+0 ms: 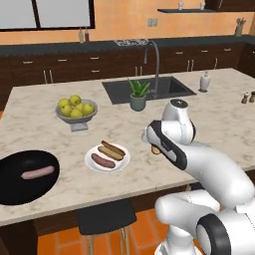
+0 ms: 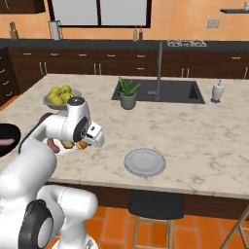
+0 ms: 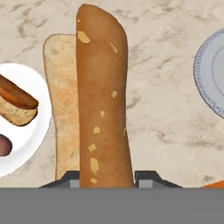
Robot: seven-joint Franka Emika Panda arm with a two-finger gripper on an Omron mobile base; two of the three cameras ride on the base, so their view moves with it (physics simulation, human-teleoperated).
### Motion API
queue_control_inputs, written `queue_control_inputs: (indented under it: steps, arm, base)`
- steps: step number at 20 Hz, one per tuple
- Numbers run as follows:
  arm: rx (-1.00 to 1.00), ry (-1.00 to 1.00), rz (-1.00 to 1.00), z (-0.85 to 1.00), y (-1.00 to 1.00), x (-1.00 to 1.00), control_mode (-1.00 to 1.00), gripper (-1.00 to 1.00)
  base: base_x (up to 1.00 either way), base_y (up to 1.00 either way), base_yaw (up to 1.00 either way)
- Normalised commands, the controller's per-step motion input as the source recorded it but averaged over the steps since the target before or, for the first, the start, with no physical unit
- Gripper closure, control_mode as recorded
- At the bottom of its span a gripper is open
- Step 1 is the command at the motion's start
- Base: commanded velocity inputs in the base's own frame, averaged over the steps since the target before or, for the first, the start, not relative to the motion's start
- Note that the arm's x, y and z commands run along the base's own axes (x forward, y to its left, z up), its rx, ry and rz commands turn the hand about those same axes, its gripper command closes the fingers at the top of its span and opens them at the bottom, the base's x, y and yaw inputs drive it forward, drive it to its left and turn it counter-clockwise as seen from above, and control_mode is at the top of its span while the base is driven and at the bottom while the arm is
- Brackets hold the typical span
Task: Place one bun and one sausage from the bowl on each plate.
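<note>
Claw [image 3: 106, 181] clamped on a bun [image 3: 103, 100], above the marble counter [image 3: 166, 113].

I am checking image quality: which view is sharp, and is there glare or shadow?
Left base view: soft, even light, a dull sheen on the black bowl. Right base view: equally soft, the grey plate casts almost no shadow. Hand view: the bun close up, edges slightly blurred.

- The arm [image 1: 209, 169] rises from the base, elbow bent, forearm reaching forward and down.
- The gripper [image 3: 107, 180] points down, its fingers [image 3: 70, 179] closed on a bun [image 3: 103, 100] standing between them.
</note>
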Motion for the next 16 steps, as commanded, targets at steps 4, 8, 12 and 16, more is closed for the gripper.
queue_control_inputs:
  steps: [4, 8, 12, 16]
  arm:
    - [0.00, 0.00, 0.00, 0.00, 0.00, 0.00, 1.00, 1.00]
    - [0.00, 0.00, 0.00, 0.00, -0.11, 0.07, -1.00, 1.00]
    - [0.01, 0.01, 0.02, -0.03, -0.66, 0.36, -1.00, 1.00]
    - [0.00, 0.11, 0.00, -0.36, -1.00, 0.79, -1.00, 1.00]
  base:
    - [0.04, -0.50, -0.12]
    - [0.10, -0.43, 0.00]
    - [0.00, 0.00, 0.00]
    - [0.00, 0.00, 0.00]
